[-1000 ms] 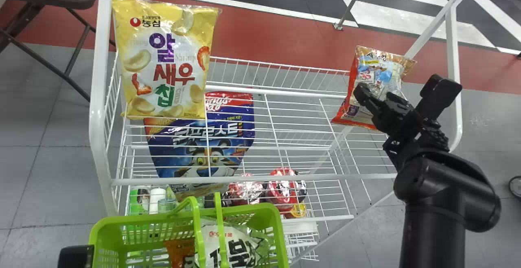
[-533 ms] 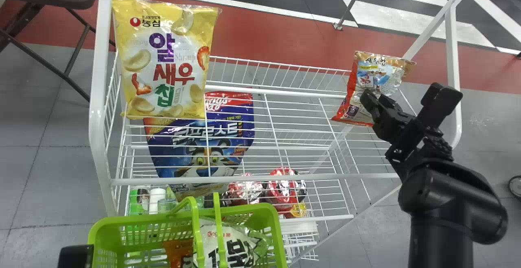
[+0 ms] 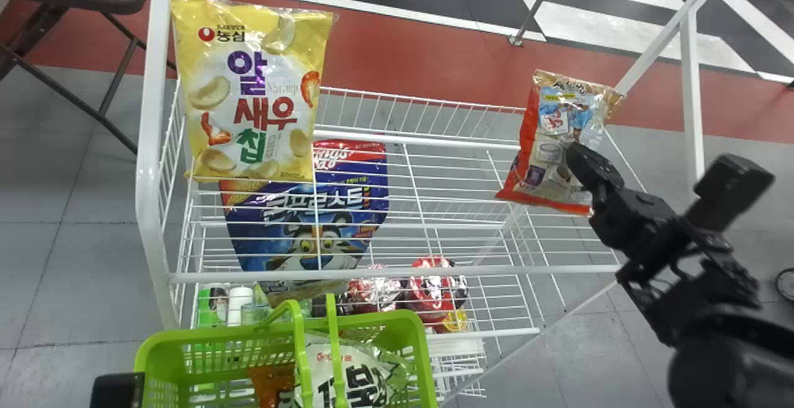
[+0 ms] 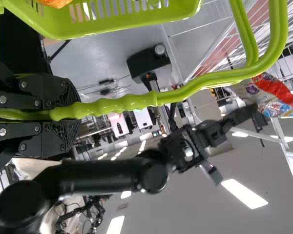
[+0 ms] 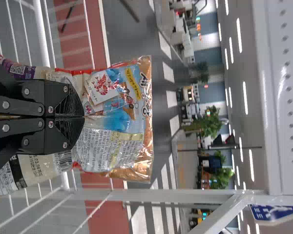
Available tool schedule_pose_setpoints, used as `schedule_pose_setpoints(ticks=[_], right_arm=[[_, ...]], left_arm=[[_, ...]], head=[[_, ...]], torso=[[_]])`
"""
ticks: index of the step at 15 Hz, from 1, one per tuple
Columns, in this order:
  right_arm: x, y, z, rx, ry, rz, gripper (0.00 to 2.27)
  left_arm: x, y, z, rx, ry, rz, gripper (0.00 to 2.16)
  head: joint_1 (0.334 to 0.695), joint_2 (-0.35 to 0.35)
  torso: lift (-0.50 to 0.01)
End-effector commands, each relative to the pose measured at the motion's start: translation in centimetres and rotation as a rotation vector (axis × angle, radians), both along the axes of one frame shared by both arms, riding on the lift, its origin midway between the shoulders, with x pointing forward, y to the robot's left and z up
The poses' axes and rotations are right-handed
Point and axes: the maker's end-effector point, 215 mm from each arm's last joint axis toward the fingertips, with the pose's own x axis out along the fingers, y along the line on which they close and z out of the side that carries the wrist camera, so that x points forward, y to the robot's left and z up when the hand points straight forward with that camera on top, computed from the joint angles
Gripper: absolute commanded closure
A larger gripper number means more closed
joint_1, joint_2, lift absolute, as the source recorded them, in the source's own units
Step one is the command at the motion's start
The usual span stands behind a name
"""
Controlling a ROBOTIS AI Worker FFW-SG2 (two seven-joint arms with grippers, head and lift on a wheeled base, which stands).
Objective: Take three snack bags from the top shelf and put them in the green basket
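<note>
Two snack bags up at the white wire rack [image 3: 397, 270] in head view: yellow-and-white plastic one [image 3: 248, 92] upright at left of top shelf, red-and-orange printed plastic one [image 3: 549, 147] at right end, in black right gripper [image 3: 586, 175]. Blue cereal pouch [image 3: 304, 209] sits below the yellow one, behind shelf wires. Green plastic basket [image 3: 217, 332] is at front with a white bag [image 3: 366, 383] and an orange packet [image 3: 272, 383] inside, black left gripper [image 3: 116, 390] beside it

Left wrist view: left gripper [image 4: 73, 111] clamped on the green basket handle [image 4: 132, 101]

Right wrist view: right gripper [image 5: 84, 117] pinching the red-and-orange bag, jaws nearly together
</note>
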Motion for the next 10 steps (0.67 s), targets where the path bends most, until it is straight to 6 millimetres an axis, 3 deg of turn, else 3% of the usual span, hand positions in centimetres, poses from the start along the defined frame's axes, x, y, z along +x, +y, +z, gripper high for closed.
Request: schedule_pose_setpoints(ticks=[1,6,10], right_arm=[[-4.3,3.8,0.0,0.119,0.073,0.079,2.2],[-15.9,13.3,-2.8,0.545,0.428,0.399,2.19],[-17.8,15.2,0.7,0.642,0.36,0.531,2.2]], left_arm=[[-0.1,-0.1,0.0,0.0,0.001,-0.002,1.22],[-0.4,-0.5,0.0,0.0,0.002,-0.008,1.22],[-0.5,-0.7,0.0,0.004,0.001,-0.013,1.22]], head=[[0.695,-0.35],[0.695,-0.35],[0.695,-0.35]], torso=[[-0.044],[-0.044],[-0.044]])
